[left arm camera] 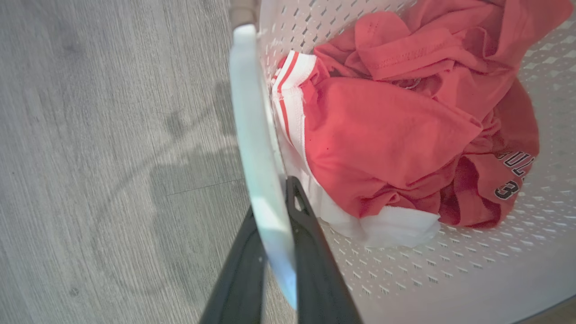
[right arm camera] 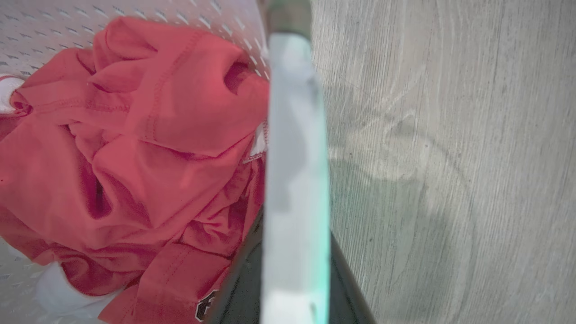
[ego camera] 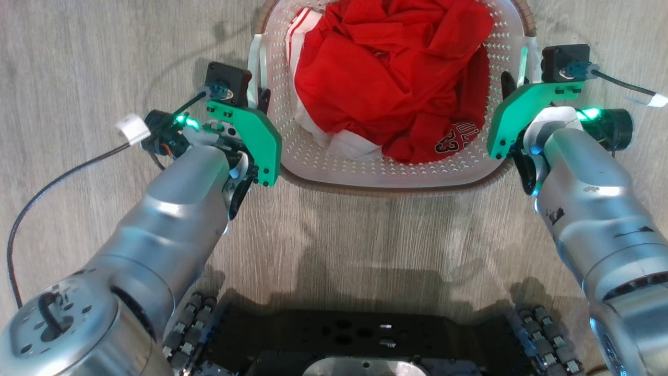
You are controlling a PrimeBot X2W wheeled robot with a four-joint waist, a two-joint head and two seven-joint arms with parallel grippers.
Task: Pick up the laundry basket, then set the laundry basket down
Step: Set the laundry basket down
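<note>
The laundry basket is white and perforated with a brown rim, and sits at the top centre of the head view between my arms. A red garment with white trim and black lettering fills it. My left gripper is shut on the basket's left white handle. In the left wrist view that handle runs between the dark fingers. My right gripper is shut on the right handle. The right wrist view has the strap-like handle pinched between the fingers. Whether the basket touches the floor I cannot tell.
Grey wood-grain floor lies all around the basket. My black wheeled base is at the bottom of the head view. A dark cable loops off the left wrist, and another with a white tag leaves the right wrist.
</note>
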